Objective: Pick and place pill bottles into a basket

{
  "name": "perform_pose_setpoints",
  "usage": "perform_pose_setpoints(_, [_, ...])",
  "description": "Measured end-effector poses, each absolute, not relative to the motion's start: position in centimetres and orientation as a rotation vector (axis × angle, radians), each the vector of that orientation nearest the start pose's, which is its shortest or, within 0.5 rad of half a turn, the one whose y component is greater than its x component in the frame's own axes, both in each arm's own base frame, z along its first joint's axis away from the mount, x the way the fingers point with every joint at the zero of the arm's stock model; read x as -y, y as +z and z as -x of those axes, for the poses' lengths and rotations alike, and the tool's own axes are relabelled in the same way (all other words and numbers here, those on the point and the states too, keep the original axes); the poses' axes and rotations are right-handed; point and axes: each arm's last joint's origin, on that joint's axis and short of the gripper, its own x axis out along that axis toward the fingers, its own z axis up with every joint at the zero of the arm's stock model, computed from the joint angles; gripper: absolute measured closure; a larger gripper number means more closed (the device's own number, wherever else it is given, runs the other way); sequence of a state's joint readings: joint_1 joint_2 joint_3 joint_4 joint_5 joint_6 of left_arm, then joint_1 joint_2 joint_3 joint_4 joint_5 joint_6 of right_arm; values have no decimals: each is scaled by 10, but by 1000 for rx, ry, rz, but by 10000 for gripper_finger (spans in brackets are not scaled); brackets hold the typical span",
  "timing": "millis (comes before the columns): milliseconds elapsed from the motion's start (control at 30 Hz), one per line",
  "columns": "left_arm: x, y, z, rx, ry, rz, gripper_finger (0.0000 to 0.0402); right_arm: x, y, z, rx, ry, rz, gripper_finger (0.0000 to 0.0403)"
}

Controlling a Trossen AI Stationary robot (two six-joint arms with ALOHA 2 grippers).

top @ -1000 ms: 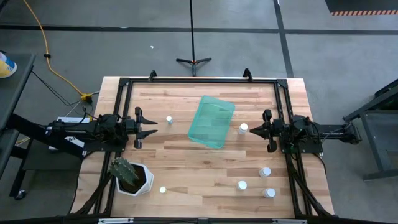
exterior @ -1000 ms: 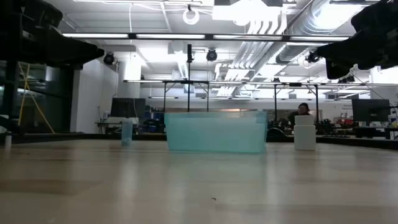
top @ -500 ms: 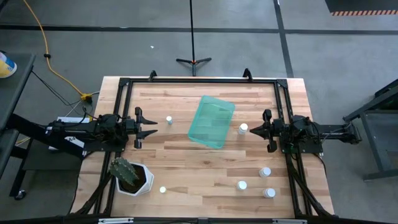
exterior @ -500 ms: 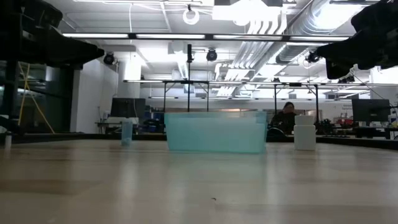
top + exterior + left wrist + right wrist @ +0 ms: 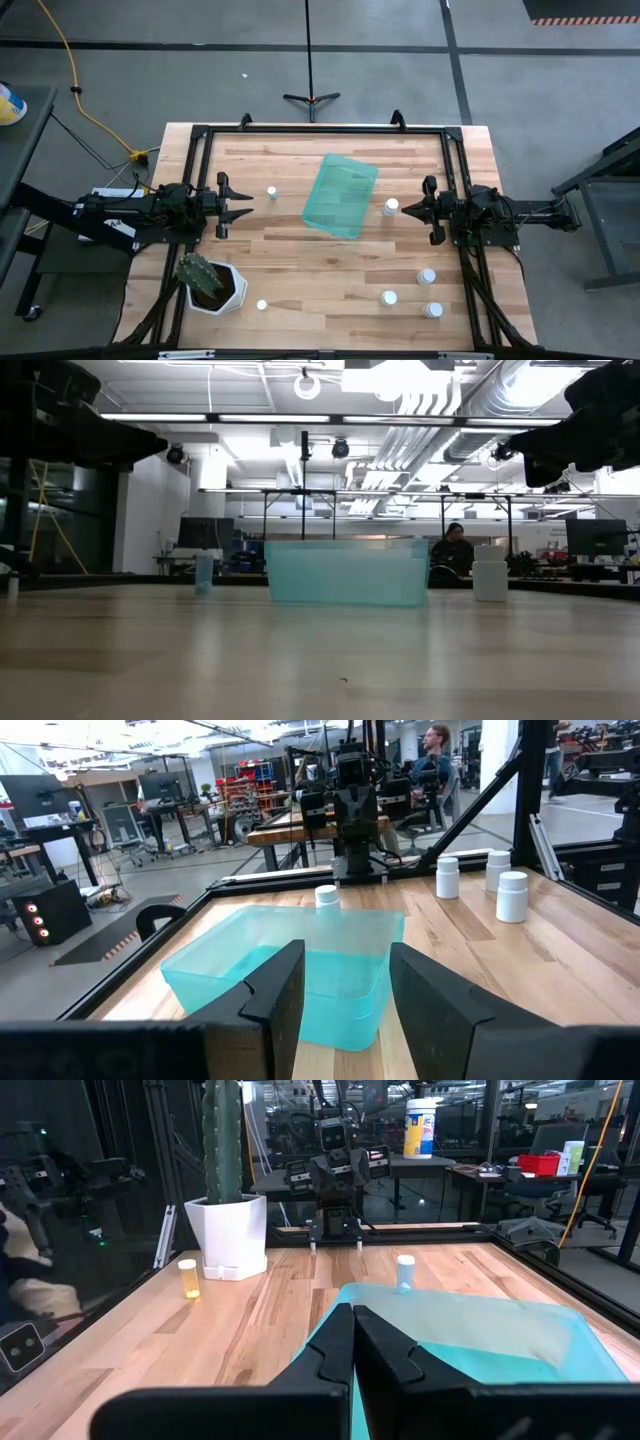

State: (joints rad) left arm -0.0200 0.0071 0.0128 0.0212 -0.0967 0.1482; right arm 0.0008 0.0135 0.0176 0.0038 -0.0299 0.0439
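The teal basket rests flat on the table's middle. It also shows in the left wrist view and the right wrist view. Small pill bottles stand upright on the table: one left of the basket, one at its right side, three at the near right and one near the cactus pot. My left gripper is open and empty at the table's left. My right gripper is shut and empty, raised above the bottle at the basket's right.
A white hexagonal pot with a cactus stands at the near left corner. A black frame runs around the table's edges. Bare wood lies between the basket and the near edge. A person sits in the room beyond the table.
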Motion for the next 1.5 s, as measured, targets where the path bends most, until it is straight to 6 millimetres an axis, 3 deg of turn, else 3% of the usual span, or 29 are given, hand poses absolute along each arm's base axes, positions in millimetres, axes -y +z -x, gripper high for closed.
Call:
perform_pose_setpoints(1233, [-1, 169, -97, 22, 77, -132, 218, -1, 169, -97, 15, 32, -44, 402])
perform_pose_setpoints(1500, [-1, 169, -97, 22, 78, -131, 218, 0, 171, -98, 31, 5, -177, 402])
